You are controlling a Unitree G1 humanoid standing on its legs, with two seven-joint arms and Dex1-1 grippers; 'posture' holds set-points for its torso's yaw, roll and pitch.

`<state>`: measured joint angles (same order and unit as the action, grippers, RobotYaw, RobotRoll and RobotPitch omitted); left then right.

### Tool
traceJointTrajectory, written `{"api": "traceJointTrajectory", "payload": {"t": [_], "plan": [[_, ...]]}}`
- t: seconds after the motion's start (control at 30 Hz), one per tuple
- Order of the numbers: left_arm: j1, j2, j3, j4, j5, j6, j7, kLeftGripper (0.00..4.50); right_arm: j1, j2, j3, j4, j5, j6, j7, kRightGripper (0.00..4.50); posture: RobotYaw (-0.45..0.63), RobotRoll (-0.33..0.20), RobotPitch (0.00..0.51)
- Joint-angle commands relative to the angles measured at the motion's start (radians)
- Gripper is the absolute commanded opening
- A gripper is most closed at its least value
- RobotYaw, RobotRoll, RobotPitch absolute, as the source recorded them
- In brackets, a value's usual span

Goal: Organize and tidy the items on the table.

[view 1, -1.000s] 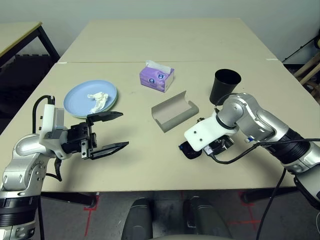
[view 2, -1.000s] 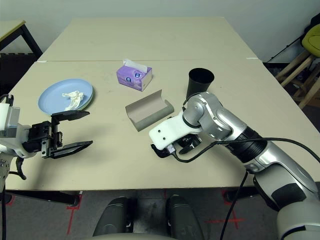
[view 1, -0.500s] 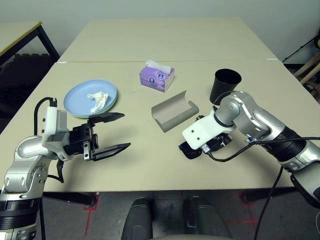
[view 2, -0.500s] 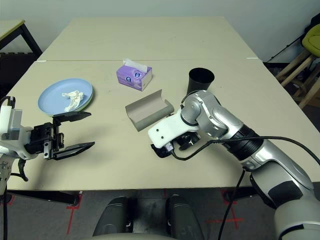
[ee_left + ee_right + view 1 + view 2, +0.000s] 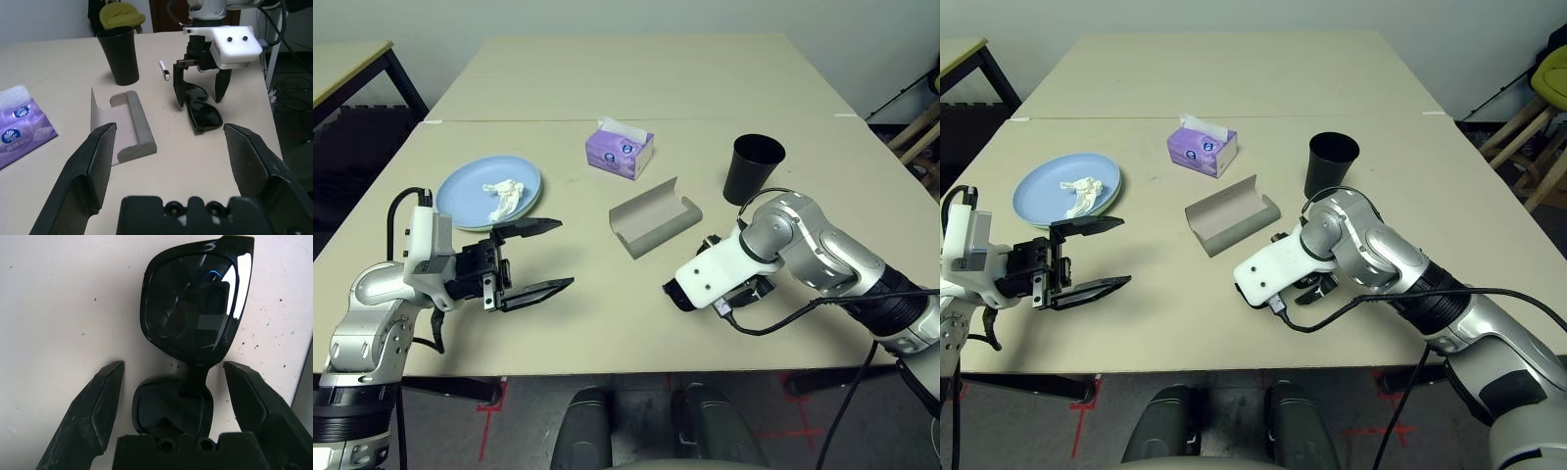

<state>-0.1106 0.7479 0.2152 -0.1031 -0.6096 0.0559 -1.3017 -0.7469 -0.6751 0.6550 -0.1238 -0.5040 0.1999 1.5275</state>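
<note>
Right wrist view: my right gripper (image 5: 168,396) points steeply down over the black sunglasses (image 5: 195,303), fingers spread wide to either side of the frame and gripping nothing, with the sunglasses lying on the table (image 5: 607,323) just in front of the open grey glasses case (image 5: 654,217). I judge the step in hand to be the pick-up, best done by centring on the bridge, descending straight, and closing gently across the frame, not the lenses. My left gripper (image 5: 536,257), also spread and empty, hovers well left of the glasses case, near the blue plate (image 5: 470,191).
</note>
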Motion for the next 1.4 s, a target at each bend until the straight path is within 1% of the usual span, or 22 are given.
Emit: {"api": "traceJointTrajectory", "payload": {"t": [0.03,0.4,0.43,0.47,0.57,0.6,0.73,0.77,1.03,1.23,1.3,1.33,1.4], "plan": [[-0.013,-0.005,-0.017,0.008,0.018,-0.014,-0.007,4.45,0.013,-0.006,-0.009,-0.019,-0.023,0.012,-0.022,4.5,0.08,0.0,0.099],[-0.015,0.0,-0.012,0.009,0.021,-0.015,-0.004,4.45,0.025,0.007,-0.001,-0.01,-0.058,-0.002,-0.076,4.5,0.08,0.0,0.102],[-0.014,0.0,-0.011,0.008,0.021,-0.015,-0.003,4.5,0.027,0.009,-0.001,-0.008,-0.062,-0.005,-0.083,4.1,0.08,0.0,0.102],[-0.014,0.001,-0.01,0.008,0.02,-0.014,-0.003,4.5,0.028,0.011,-0.001,-0.008,-0.065,-0.005,-0.087,3.89,0.08,0.0,0.106],[-0.012,0.002,-0.009,0.007,0.02,-0.013,-0.003,4.5,0.031,0.015,-0.006,-0.005,-0.07,-0.008,-0.095,2.91,0.08,0.0,0.106],[-0.012,0.001,-0.01,0.008,0.02,-0.013,-0.003,4.5,0.031,0.016,-0.008,-0.003,-0.071,-0.008,-0.097,2.44,0.08,0.0,0.106],[-0.014,-0.001,-0.014,0.011,0.024,-0.016,-0.003,4.5,0.031,0.017,-0.009,0.0,-0.073,-0.007,-0.108,1.17,0.08,0.0,0.105],[-0.013,-0.002,-0.014,0.012,0.024,-0.018,-0.004,4.5,0.031,0.018,-0.01,0.0,-0.075,-0.006,-0.11,1.11,0.08,0.0,0.103],[-0.016,-0.004,-0.015,0.016,0.031,-0.023,-0.003,4.5,0.021,0.026,-0.021,0.014,-0.069,-0.004,-0.12,1.11,0.08,0.0,0.101],[-0.016,-0.001,-0.011,0.017,0.033,-0.021,-0.002,4.5,-0.021,0.006,-0.069,0.016,-0.034,-0.009,-0.103,1.07,0.09,0.0,0.097],[-0.015,-0.001,-0.012,0.017,0.034,-0.021,0.0,4.5,-0.038,-0.005,-0.09,0.011,-0.02,-0.011,-0.093,0.55,0.09,0.0,0.094],[-0.017,-0.001,-0.012,0.019,0.035,-0.022,-0.001,4.5,-0.046,-0.011,-0.098,0.008,-0.011,-0.012,-0.087,0.38,0.09,0.0,0.092],[-0.02,-0.001,-0.013,0.023,0.037,-0.023,-0.001,4.5,-0.063,-0.019,-0.114,0.001,0.007,-0.009,-0.074,0.38,0.08,0.0,0.09]]}}
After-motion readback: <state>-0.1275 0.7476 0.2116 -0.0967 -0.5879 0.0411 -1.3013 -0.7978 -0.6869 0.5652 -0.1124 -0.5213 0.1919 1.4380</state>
